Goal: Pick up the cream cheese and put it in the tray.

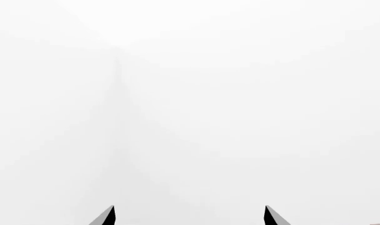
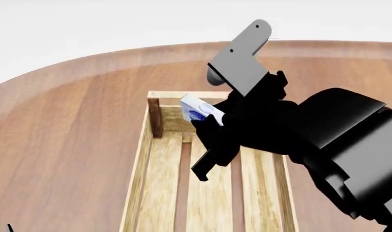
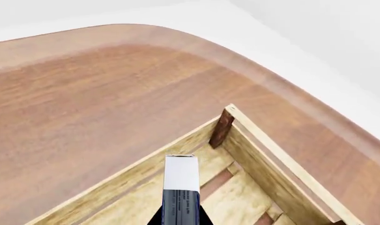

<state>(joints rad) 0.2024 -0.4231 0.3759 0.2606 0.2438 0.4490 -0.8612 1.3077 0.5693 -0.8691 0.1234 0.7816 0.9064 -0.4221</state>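
The cream cheese (image 2: pixel 197 109) is a small white box with a blue oval logo, held above the far end of the tray (image 2: pixel 139 159). My right gripper (image 2: pixel 209 123) is shut on it, well clear of the slat floor. In the right wrist view the cream cheese (image 3: pixel 180 185) stands edge-on between the two dark fingertips of my right gripper (image 3: pixel 180 219), over the tray (image 3: pixel 264 154) near its brown corner post (image 3: pixel 220 127). My left gripper (image 1: pixel 190 216) is open with nothing between its fingertips, facing a blank white background.
A round wooden table (image 2: pixel 66 125) carries the tray; its curved far edge (image 3: pixel 283 79) runs behind the tray. The tray's slat floor (image 2: pixel 209 193) shows bare wood. My right arm (image 2: pixel 338 145) covers the tray's right side.
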